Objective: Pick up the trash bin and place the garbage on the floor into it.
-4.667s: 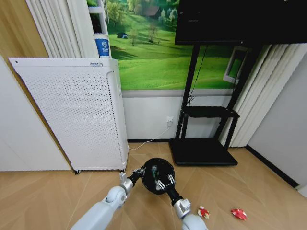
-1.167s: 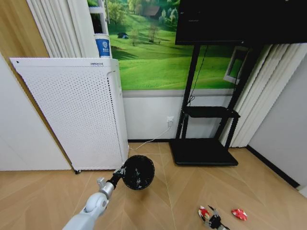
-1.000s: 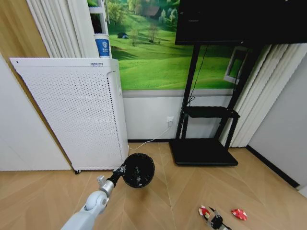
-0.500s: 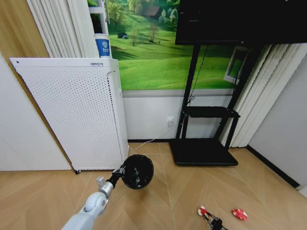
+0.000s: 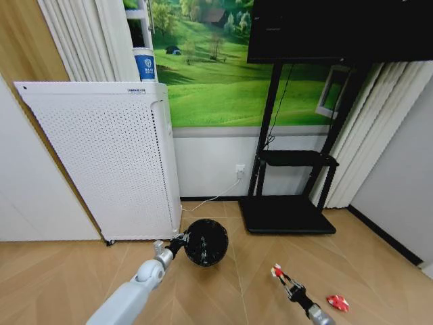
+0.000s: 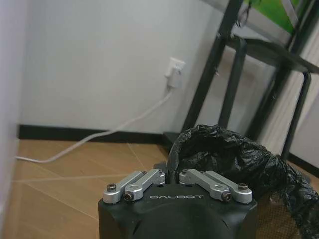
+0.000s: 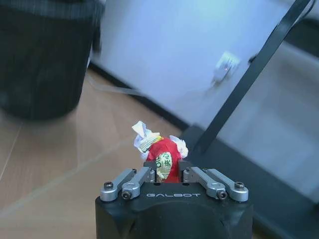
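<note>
1. Beside the white perforated appliance (image 5: 108, 159): left gripper (image 5: 181, 238) clamped on the rim of the trash bin (image 5: 206, 242), black liner (image 6: 239, 154) inside, bin raised off the floor (image 5: 61, 284).
2. Right of the bin: right gripper (image 5: 283, 280) lifted, clenched on a red-and-white wrapper (image 7: 160, 149).
3. Farther right, on the floor: another red wrapper (image 5: 336, 302).

head cam high, looks down fwd, wrist cams low, close, all share trash bin (image 5: 206, 242)
</note>
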Available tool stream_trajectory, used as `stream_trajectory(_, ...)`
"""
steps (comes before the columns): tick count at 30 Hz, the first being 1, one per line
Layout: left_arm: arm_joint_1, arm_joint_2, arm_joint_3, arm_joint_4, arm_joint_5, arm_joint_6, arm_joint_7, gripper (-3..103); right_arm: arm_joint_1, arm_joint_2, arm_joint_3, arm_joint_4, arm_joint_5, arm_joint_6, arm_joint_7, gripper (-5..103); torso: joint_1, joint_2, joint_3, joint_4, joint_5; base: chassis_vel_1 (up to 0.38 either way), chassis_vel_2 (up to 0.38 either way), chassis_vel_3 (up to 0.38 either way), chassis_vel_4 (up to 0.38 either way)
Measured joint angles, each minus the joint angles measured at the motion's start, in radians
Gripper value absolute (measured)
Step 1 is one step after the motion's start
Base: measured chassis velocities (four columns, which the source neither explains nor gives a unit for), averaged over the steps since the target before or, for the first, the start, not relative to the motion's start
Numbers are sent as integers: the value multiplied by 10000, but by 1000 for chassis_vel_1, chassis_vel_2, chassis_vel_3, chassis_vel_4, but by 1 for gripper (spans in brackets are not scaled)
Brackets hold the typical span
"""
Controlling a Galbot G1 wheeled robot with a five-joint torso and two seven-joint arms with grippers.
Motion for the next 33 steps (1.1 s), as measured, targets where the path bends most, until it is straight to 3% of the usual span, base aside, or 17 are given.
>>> stream_trajectory(7, -1377, -1376, 1390, 1640, 136, -160, 271, 7, -1566, -225, 492, 3668, 1446, -869, -125, 20, 0, -1, -1, -9, -4, 0, 0, 0, 0)
stream_trajectory(12, -1721, -1715, 1868, 1979, 133, -187, 325, 7, -2293, -215, 575, 5187, 1661, -1060, -178, 20, 0, -1, -1, -3, -3, 0, 0, 0, 0)
stream_trajectory(14, -1571, -1870, 2223, 1560, -82, -124, 168, 7, -2677, -76, 496, 5857, 1580, -1124, -167, 20, -1, 0, -2, 1, -1, 0, 0, 0, 0)
stream_trajectory(20, -1197, -1985, 2587, 1022, -115, -72, 46, 7, -2974, 102, 315, 6031, 1385, -1040, -235, 20, -1, -1, -2, -6, -3, 0, 0, 0, 0)
stream_trajectory(28, -864, -1425, 2572, 140, -306, 15, -161, 7, -2787, 261, 156, 5908, 1325, -959, -254, 18, 0, -1, -2, 0, -3, 0, 0, 0, 0)
stream_trajectory(33, -665, -1290, 2297, -38, -324, 35, -170, 7, -2770, 342, 81, 5982, 1259, -1059, -251, 32, -1, 0, -2, -2, -3, 0, 0, 0, 0)
